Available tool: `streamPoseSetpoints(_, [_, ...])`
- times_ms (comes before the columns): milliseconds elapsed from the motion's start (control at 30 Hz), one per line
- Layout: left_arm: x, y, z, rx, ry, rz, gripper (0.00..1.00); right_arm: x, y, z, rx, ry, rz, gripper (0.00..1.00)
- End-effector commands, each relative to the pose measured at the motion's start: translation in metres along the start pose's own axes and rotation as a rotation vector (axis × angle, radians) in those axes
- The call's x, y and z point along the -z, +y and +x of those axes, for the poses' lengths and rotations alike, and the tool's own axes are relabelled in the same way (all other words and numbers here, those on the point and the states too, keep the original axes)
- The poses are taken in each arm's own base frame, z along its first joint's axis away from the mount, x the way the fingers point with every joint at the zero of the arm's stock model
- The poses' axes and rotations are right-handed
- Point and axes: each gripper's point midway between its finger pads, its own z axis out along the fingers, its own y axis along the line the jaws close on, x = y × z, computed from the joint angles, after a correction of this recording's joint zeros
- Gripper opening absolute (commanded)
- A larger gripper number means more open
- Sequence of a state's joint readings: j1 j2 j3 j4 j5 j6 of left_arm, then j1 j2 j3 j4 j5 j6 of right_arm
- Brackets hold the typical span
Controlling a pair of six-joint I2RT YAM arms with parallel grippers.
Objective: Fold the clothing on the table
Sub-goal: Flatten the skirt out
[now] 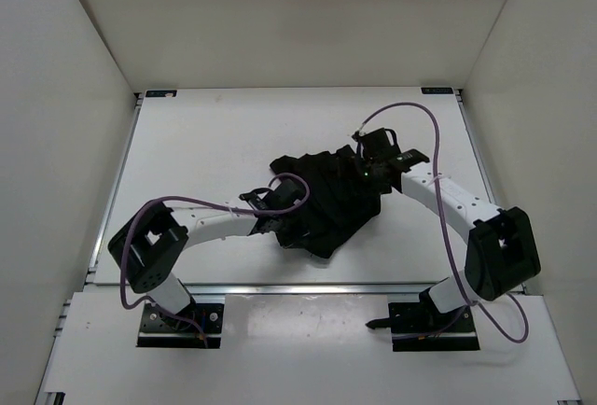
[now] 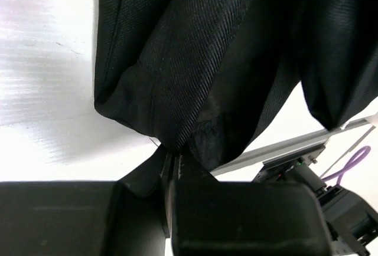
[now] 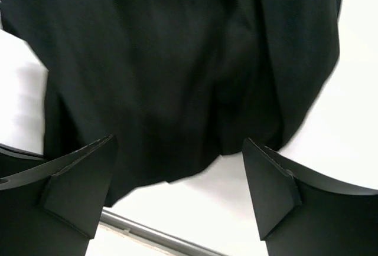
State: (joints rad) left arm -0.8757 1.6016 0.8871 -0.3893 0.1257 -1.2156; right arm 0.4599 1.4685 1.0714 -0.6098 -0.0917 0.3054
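Clothing bunched at the centre of the table, long axis running from lower left to upper right of the top view. Left gripper pinches the lower-left hem, jaws closed on fabric. Right gripper, jaws spread and holding nothing, hovers over the upper-right edge and is the arm nearer that free end.

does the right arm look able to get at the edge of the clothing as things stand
Probably yes. The right gripper is open, with the edge of the clothing just ahead of its fingers and nothing in the way. The left gripper is shut on another part of it, well clear.
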Motion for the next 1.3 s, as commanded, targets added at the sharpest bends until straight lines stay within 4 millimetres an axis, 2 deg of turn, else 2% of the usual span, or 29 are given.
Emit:
streamPoseSetpoints(0, [0.010, -0.004, -0.008, 0.012, -0.026, -0.021, 0.06, -0.003, 0.028, -0.034, 0.087, -0.079, -0.075, 0.85])
streamPoseSetpoints(100, [0.014, -0.002, -0.016, -0.007, -0.037, -0.035, 0.03, -0.020, 0.043, -0.038, 0.121, -0.063, -0.097, 0.85])
streamPoseSetpoints(133, [0.015, 0.004, -0.011, -0.008, -0.020, -0.063, 0.01, -0.028, 0.047, -0.034, 0.137, -0.037, -0.101, 0.85])
streamPoseSetpoints(267, [0.017, 0.009, -0.015, -0.023, -0.009, -0.079, 0.00, -0.050, 0.070, -0.022, 0.221, 0.022, -0.133, 0.81])
streamPoseSetpoints(333, [0.019, 0.008, -0.015, -0.023, -0.010, -0.066, 0.00, -0.061, 0.078, -0.016, 0.244, 0.054, -0.155, 0.58])
streamPoseSetpoints(367, [0.023, 0.009, -0.016, -0.014, -0.012, -0.064, 0.00, -0.062, 0.079, -0.017, 0.242, 0.059, -0.149, 0.16])
streamPoseSetpoints(400, [0.024, 0.011, -0.021, -0.018, -0.027, -0.071, 0.00, -0.062, 0.069, -0.021, 0.214, 0.059, -0.105, 0.00])
streamPoseSetpoints(467, [0.040, 0.008, -0.034, -0.037, -0.056, -0.084, 0.00, -0.044, 0.055, -0.047, 0.176, -0.017, -0.052, 0.00])
streamPoseSetpoints(500, [0.052, 0.003, -0.053, -0.063, -0.102, -0.083, 0.00, -0.039, 0.034, -0.057, 0.105, -0.035, -0.022, 0.00])
streamPoseSetpoints(533, [0.062, 0.011, -0.067, -0.090, -0.134, -0.116, 0.00, -0.016, 0.014, -0.078, 0.030, -0.112, -0.014, 0.00])
streamPoseSetpoints(567, [0.078, 0.005, -0.077, -0.101, -0.162, -0.112, 0.00, 0.001, 0.006, -0.083, -0.018, -0.140, -0.040, 0.00])
streamPoseSetpoints(600, [0.091, -0.001, -0.091, -0.124, -0.196, -0.098, 0.00, 0.011, -0.022, -0.092, -0.113, -0.162, -0.039, 0.00])
streamPoseSetpoints(633, [0.100, 0.006, -0.096, -0.137, -0.200, -0.114, 0.00, 0.024, -0.051, -0.093, -0.215, -0.188, -0.023, 0.01])
streamPoseSetpoints(667, [0.109, 0.008, -0.098, -0.137, -0.205, -0.117, 0.00, 0.034, -0.059, -0.085, -0.279, -0.181, -0.048, 0.00])
streamPoseSetpoints(700, [0.113, 0.014, -0.096, -0.146, -0.199, -0.116, 0.00, 0.040, -0.085, -0.078, -0.359, -0.183, -0.022, 0.03])
streamPoseSetpoints(767, [0.116, 0.031, -0.092, -0.151, -0.184, -0.131, 0.00, 0.050, -0.120, -0.035, -0.515, -0.114, 0.072, 0.13])
streamPoseSetpoints(800, [0.115, 0.042, -0.085, -0.152, -0.177, -0.140, 0.00, 0.056, -0.141, -0.017, -0.564, -0.113, 0.158, 0.30])
streamPoseSetpoints(833, [0.114, 0.046, -0.083, -0.159, -0.167, -0.137, 0.00, 0.062, -0.156, -0.008, -0.579, -0.123, 0.227, 0.45])
streamPoseSetpoints(867, [0.112, 0.054, -0.076, -0.164, -0.159, -0.133, 0.00, 0.067, -0.156, 0.003, -0.586, -0.111, 0.247, 0.49])
streamPoseSetpoints(900, [0.108, 0.062, -0.068, -0.167, -0.135, -0.133, 0.00, 0.071, -0.161, 0.002, -0.578, -0.124, 0.281, 0.58])
streamPoseSetpoints(967, [0.103, 0.071, -0.060, -0.175, -0.109, -0.134, 0.00, 0.081, -0.151, -0.006, -0.530, -0.152, 0.300, 0.62])
streamPoseSetpoints(1000, [0.101, 0.074, -0.060, -0.172, -0.110, -0.133, 0.00, 0.081, -0.137, -0.018, -0.468, -0.171, 0.290, 0.62])
streamPoseSetpoints(1033, [0.100, 0.075, -0.057, -0.185, -0.094, -0.126, 0.00, 0.075, -0.114, -0.023, -0.401, -0.164, 0.248, 0.62])
streamPoseSetpoints(1067, [0.099, 0.078, -0.057, -0.180, -0.096, -0.134, 0.00, 0.074, -0.096, -0.039, -0.348, -0.196, 0.205, 0.61])
streamPoseSetpoints(1100, [0.099, 0.081, -0.053, -0.182, -0.085, -0.138, 0.00, 0.066, -0.085, -0.051, -0.322, -0.206, 0.159, 0.59])
streamPoseSetpoints(1133, [0.099, 0.082, -0.054, -0.175, -0.093, -0.129, 0.00, 0.061, -0.065, -0.056, -0.287, -0.197, 0.087, 0.59])
streamPoseSetpoints(1200, [0.099, 0.086, -0.054, -0.172, -0.097, -0.126, 0.00, 0.040, -0.045, -0.073, -0.249, -0.171, 0.035, 0.58])
streamPoseSetpoints(1233, [0.096, 0.091, -0.051, -0.171, -0.086, -0.134, 0.00, 0.028, -0.029, -0.072, -0.205, -0.143, 0.012, 0.59])
streamPoseSetpoints(1267, [0.095, 0.093, -0.050, -0.158, -0.081, -0.133, 0.00, 0.020, -0.016, -0.085, -0.169, -0.147, -0.002, 0.58])
